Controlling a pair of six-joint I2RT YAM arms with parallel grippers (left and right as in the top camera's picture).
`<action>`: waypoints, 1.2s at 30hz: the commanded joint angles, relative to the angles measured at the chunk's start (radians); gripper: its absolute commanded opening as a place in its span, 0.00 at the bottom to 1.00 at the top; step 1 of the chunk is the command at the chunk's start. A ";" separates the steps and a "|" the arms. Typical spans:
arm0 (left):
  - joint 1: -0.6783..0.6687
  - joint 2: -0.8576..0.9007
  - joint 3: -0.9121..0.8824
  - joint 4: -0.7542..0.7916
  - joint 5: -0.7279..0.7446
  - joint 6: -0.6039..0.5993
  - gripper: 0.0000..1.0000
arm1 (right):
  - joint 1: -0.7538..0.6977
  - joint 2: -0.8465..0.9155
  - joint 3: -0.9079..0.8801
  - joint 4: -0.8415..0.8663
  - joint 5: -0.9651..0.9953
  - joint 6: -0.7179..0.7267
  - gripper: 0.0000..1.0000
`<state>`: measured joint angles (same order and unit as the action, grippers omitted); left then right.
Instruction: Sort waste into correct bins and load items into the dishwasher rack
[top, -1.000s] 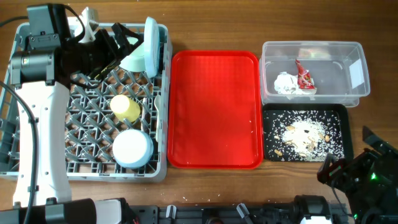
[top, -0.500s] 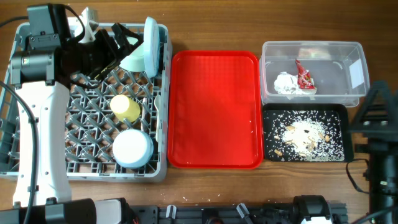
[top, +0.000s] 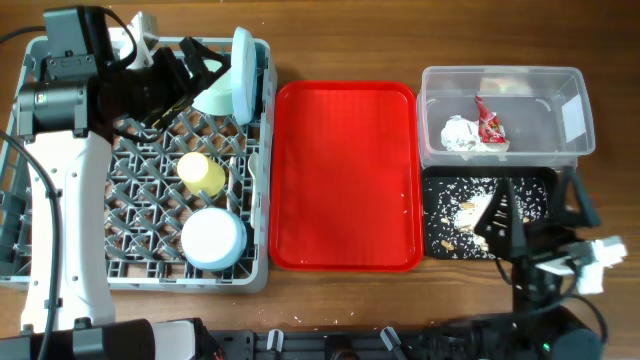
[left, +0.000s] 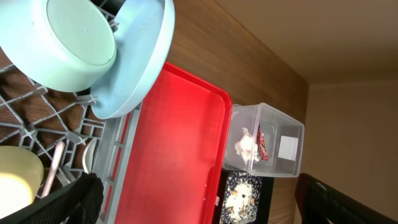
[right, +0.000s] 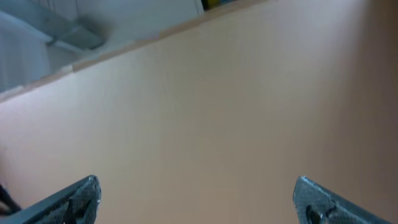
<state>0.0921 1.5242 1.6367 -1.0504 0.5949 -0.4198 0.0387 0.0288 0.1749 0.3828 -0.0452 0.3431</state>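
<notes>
The grey dishwasher rack (top: 60, 262) at the left holds a pale blue plate (top: 243, 62) on edge, a mint-green bowl (top: 214, 97) against it, a yellow cup (top: 201, 173) and a light blue bowl (top: 212, 239). My left gripper (top: 188, 68) hangs open over the rack's back, next to the mint bowl (left: 74, 37) and plate (left: 140, 68). The clear tub (top: 560, 95) contains a white napkin (top: 460, 134) and a red wrapper (top: 489, 125). Food scraps (top: 478, 212) lie in the black tray (top: 436, 182). My right gripper (top: 541, 212) stands open and empty over the tray's right half.
A flat red serving tray (top: 345, 175) lies between the rack and the two bins. The right wrist view shows only a plain beige surface between the fingers (right: 71, 200). Bare wooden table runs along the back and the right edge.
My right arm swung up from the front right corner, and its open gripper now overlaps the black tray's right half. The left arm and the dishes have not moved.
</notes>
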 joint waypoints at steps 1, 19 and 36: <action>-0.003 -0.004 0.002 0.002 -0.006 0.020 1.00 | 0.004 -0.025 -0.142 0.076 -0.017 0.090 1.00; -0.003 -0.004 0.002 0.002 -0.006 0.020 1.00 | 0.011 -0.026 -0.170 -0.381 -0.008 -0.599 1.00; -0.003 -0.004 0.002 0.002 -0.006 0.020 1.00 | 0.011 -0.024 -0.170 -0.381 -0.008 -0.599 1.00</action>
<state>0.0921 1.5242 1.6367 -1.0508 0.5949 -0.4198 0.0452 0.0128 0.0063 -0.0029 -0.0628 -0.2413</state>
